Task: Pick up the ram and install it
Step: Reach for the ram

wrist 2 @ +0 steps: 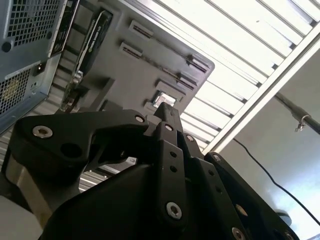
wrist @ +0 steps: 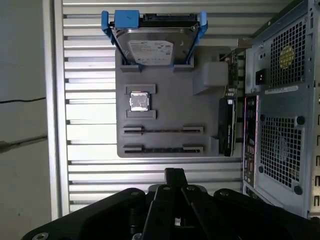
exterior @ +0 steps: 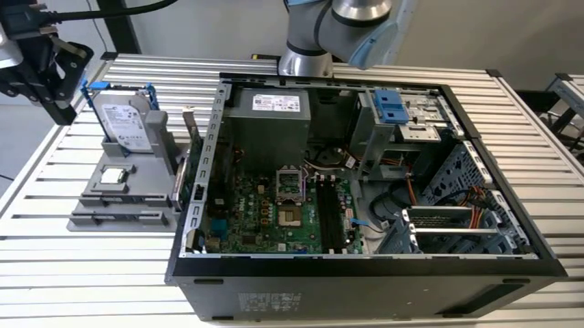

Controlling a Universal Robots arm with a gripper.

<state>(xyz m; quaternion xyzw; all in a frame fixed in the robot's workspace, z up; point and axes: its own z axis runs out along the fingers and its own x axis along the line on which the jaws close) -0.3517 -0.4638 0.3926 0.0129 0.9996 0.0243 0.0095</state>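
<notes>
Two thin dark strips, which we take for the ram (wrist: 163, 130), stand on edge in the gray holder (wrist: 170, 107) near the desk's (wrist: 90, 170) edge. Our tool (wrist: 175, 173) hovers nearby, closed and empty; we judge picking and installing both remain.

The gripper (wrist: 174, 175) points downward, jaws pressed together with nothing between them.

holder (exterior: 91, 186) on table (exterior: 55, 273), exterior view's left of case (exterior: 365, 277); hard drive (exterior: 125, 119), chip (exterior: 113, 175) on holder.
</notes>
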